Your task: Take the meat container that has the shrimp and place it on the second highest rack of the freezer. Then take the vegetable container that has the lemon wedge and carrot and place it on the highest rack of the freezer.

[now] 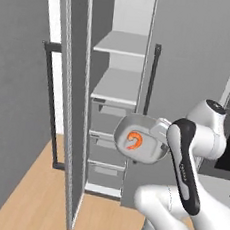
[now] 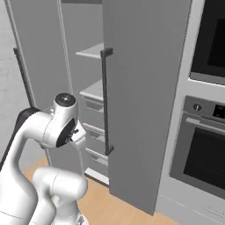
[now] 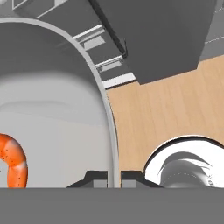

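End effector clamped on container rim, fingers either side of wall. Shrimp lies inside, curled, orange. Container held in air, tilted, near open freezer, right of its swung-out door, level with drawers below lower shelf. Oven far right.

The white arm rises from the lower right of the left base view, elbow bent at mid-right, forearm reaching left. Its gripper sits at frame centre, jaws closed on a thin rim.
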### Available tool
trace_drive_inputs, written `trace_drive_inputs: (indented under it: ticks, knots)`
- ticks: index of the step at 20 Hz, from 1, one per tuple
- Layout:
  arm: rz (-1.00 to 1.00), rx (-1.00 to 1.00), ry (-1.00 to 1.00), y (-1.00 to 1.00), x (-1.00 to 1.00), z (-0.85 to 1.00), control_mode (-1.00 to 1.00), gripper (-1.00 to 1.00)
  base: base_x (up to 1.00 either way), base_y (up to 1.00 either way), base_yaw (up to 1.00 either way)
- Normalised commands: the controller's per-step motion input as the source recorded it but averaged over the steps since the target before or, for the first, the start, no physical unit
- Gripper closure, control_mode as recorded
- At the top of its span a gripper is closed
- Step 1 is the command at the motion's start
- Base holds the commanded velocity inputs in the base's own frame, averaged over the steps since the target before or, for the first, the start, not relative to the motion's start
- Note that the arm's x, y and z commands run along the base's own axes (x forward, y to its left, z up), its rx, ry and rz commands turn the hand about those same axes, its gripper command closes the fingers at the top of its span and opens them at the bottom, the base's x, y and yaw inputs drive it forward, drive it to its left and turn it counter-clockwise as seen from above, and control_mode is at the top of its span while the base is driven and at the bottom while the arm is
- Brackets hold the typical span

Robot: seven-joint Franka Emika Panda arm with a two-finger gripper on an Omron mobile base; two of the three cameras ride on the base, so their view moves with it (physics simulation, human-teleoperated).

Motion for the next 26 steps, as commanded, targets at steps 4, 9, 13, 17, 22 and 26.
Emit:
trace_drive_inputs:
  ticks: [4, 9, 13, 17, 22, 26]
  knots:
    - [0.00, 0.00, 0.00, 0.00, 0.00, 0.00, 1.00, 1.00, 0.42, 0.66, -0.28]
    - [0.00, 0.00, 0.00, 0.00, 0.00, 0.00, 1.00, 1.00, 0.44, 0.09, -0.28]
    - [0.00, 0.00, 0.00, 0.00, 0.00, 0.00, 1.00, 1.00, 0.55, 0.10, -0.24]
    - [0.00, 0.00, 0.00, 0.00, 0.00, 0.00, 1.00, 1.00, 0.73, 0.50, -0.24]
    - [-0.05, 0.00, 0.00, 0.10, 0.01, 0.00, -1.00, 1.00, 0.36, 0.31, -0.20]
    - [-0.38, 0.00, 0.00, 0.33, 0.08, 0.00, -1.00, 1.00, 0.00, 0.00, 0.00]
